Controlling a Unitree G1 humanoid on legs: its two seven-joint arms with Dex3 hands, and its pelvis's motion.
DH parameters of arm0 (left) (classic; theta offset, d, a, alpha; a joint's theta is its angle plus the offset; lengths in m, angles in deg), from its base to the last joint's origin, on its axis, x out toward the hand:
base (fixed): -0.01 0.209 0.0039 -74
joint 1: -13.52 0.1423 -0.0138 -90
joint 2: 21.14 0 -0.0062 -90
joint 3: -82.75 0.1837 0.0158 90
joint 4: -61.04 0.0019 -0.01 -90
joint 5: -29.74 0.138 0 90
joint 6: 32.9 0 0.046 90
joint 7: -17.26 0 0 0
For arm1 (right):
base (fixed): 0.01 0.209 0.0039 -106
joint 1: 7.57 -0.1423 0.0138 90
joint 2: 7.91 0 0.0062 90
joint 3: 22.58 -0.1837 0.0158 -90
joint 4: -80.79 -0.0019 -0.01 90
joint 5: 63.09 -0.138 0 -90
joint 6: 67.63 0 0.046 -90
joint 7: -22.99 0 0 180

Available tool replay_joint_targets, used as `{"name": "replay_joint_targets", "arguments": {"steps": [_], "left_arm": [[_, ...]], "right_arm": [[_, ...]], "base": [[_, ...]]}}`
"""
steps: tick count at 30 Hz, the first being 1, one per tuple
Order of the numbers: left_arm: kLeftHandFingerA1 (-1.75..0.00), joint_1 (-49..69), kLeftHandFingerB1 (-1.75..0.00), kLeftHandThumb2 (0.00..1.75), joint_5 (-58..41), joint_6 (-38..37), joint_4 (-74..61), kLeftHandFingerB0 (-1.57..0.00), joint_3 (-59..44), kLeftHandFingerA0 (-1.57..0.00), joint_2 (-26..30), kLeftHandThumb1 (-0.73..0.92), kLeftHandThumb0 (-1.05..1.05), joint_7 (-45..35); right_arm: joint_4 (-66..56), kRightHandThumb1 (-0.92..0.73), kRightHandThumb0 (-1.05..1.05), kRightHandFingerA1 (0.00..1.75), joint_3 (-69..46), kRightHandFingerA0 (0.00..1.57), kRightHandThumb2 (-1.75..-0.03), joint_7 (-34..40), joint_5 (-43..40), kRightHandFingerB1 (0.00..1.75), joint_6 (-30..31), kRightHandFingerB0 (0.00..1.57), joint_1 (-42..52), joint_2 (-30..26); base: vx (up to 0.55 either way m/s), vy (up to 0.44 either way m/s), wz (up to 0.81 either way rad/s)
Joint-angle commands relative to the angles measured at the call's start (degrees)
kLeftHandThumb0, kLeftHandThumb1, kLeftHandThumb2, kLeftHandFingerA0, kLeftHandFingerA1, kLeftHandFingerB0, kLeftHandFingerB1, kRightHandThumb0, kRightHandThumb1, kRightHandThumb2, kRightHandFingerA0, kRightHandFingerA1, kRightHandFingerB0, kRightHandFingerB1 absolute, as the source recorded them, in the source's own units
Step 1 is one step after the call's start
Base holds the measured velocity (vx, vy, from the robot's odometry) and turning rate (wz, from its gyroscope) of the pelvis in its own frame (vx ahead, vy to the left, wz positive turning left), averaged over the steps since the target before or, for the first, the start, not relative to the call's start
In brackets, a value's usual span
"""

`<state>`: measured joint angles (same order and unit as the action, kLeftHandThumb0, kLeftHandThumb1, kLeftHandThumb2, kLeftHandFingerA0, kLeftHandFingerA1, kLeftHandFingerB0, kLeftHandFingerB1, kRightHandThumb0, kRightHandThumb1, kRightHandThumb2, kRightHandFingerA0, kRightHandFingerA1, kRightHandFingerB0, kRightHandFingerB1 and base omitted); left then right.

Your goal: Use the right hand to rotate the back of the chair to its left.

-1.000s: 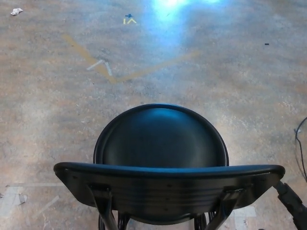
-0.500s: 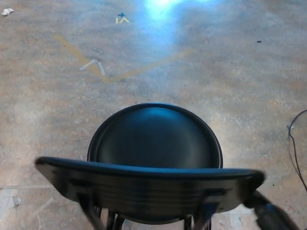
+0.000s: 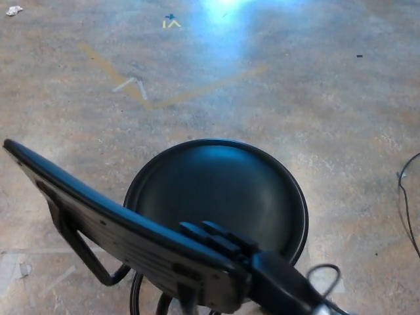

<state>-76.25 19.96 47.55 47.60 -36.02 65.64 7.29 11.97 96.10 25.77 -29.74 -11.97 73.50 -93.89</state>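
Concrete floor (image 3: 315, 98) under chair (image 3: 216, 190); right hand (image 3: 226, 244) grips its backrest (image 3: 111, 223).

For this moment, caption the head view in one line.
Right hand on the black chair's backrest, which angles left beside the round seat.

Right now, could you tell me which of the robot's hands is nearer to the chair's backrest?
Right. The right hand is on the backrest, fingers hooked over its top edge near the right end. The left hand is not in view.

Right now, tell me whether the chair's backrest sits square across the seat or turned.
Turned. The backrest runs diagonally, its far end up at picture left, with the right hand gripping its near end beside the round seat.
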Motion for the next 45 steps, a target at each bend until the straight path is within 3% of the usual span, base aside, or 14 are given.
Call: {"name": "replay_joint_targets", "arguments": {"steps": [1,2,6,8,14,15,21,22,24,36,38,39,40,45], "left_arm": [[-0.38,0.1,-0.31,0.65,-0.4,-0.3,0.1,-0.24,0.1,-0.3,0.5,0.81,-0.74,-0.7],[-0.49,0.0,-0.43,0.96,-0.3,-0.3,0.1,-0.17,0.3,-0.24,0.6,0.64,-0.75,-0.7],[-0.37,-0.3,-0.3,0.65,-0.7,0.0,0.1,-0.23,0.0,-0.3,0.7,0.8,-0.73,-0.6],[-0.49,-0.3,-0.43,0.95,-0.8,0.0,0.1,-0.16,-0.1,-0.22,0.9,0.63,-0.75,-1.1],[-0.36,-0.2,-0.3,0.65,0.0,0.1,0.2,-0.22,0.8,-0.27,0.9,0.81,-0.75,-1.2],[-0.37,-0.2,-0.3,0.65,-0.3,0.0,0.1,-0.22,0.5,-0.28,0.8,0.8,-0.74,-1.3],[-0.36,-0.1,-0.29,0.65,-0.9,-0.1,0.1,-0.21,0.0,-0.27,1.1,0.81,-0.74,-1.6],[-0.37,-0.1,-0.29,0.65,-1.1,0.0,0.1,-0.21,-0.2,-0.27,1.0,0.79,-0.74,-1.7],[-0.37,-0.2,-0.3,0.64,-0.9,0.1,0.1,-0.23,0.0,-0.28,0.9,0.8,-0.74,-1.4],[-0.41,0.2,-0.31,0.63,-1.7,-0.1,0.1,-0.26,-0.8,-0.34,0.0,0.76,-0.73,-0.3],[-0.51,0.5,-0.43,0.97,-1.9,0.1,0.1,-0.14,-1.0,-0.23,0.2,0.63,-0.73,-1.0],[-0.49,0.5,-0.43,0.94,-1.8,0.0,0.1,-0.17,-1.1,-0.24,0.5,0.63,-0.74,-1.0],[-0.38,0.5,-0.3,0.65,-1.5,0.1,0.1,-0.23,-0.9,-0.3,0.6,0.8,-0.73,-0.9],[-0.41,0.1,-0.31,0.64,-1.1,-0.2,0.1,-0.26,-0.8,-0.33,0.6,0.79,-0.71,-0.2]], "right_arm": [[1.0,-0.61,-1.01,0.0,3.4,0.0,-1.0,-0.7,4.2,0.0,3.9,0.0,-4.8,4.3],[0.8,-0.79,-1.05,0.0,4.2,0.0,-0.63,-1.8,4.2,0.0,5.0,0.0,-5.8,5.4],[-0.3,-0.76,-1.04,0.0,5.8,0.0,-0.64,-5.9,2.3,0.0,8.2,0.0,-7.3,7.7],[0.9,-0.58,-0.96,0.0,7.1,0.0,-0.96,-6.2,2.6,0.0,9.2,0.0,-8.9,9.8],[3.9,-0.79,-1.05,0.0,10.1,0.0,-0.62,-4.9,4.1,0.0,10.0,0.0,-11.9,13.4],[4.1,-0.67,-1.03,0.04,10.4,0.0,-1.05,-4.7,4.3,0.0,10.0,0.0,-12.2,13.5],[4.6,-0.67,-1.04,0.06,11.2,0.0,-1.06,-4.4,3.4,0.0,10.3,0.0,-12.5,13.1],[4.5,-0.81,-1.05,0.0,10.9,0.0,-0.64,-4.1,3.1,0.0,10.2,0.0,-12.2,12.6],[4.4,-0.77,-1.02,0.0,10.0,0.0,-0.62,-3.6,2.6,0.0,10.5,0.0,-11.5,11.6],[3.4,-0.56,-0.93,0.0,1.1,0.0,-0.89,1.9,-2.2,0.0,4.1,0.0,-3.8,1.6],[3.6,-0.63,-1.01,0.03,-1.9,0.0,-1.03,5.2,-2.6,0.0,0.4,0.0,-0.4,-1.4],[2.7,-0.77,-0.96,0.0,-3.7,0.0,-0.63,4.9,-3.6,0.0,-0.1,0.0,1.6,-2.5],[2.4,-0.63,-1.01,0.02,-4.7,0.0,-1.04,5.4,-3.7,0.0,-0.7,0.0,2.7,-3.2],[3.6,-0.6,-0.97,0.0,-14.1,0.0,-0.98,11.0,-5.3,0.0,-7.5,0.0,11.7,-11.3]], "base": [[0.0,0.0,0.0],[0.0,0.0,0.0],[0.0,0.0,0.0],[0.0,0.0,0.0],[0.0,0.0,0.0],[0.0,0.0,0.0],[0.0,0.0,0.0],[0.0,0.0,0.0],[0.0,0.0,0.0],[0.0,0.0,0.0],[0.0,0.0,0.0],[0.0,0.0,0.0],[0.0,0.0,0.0],[0.0,0.0,0.0]]}}
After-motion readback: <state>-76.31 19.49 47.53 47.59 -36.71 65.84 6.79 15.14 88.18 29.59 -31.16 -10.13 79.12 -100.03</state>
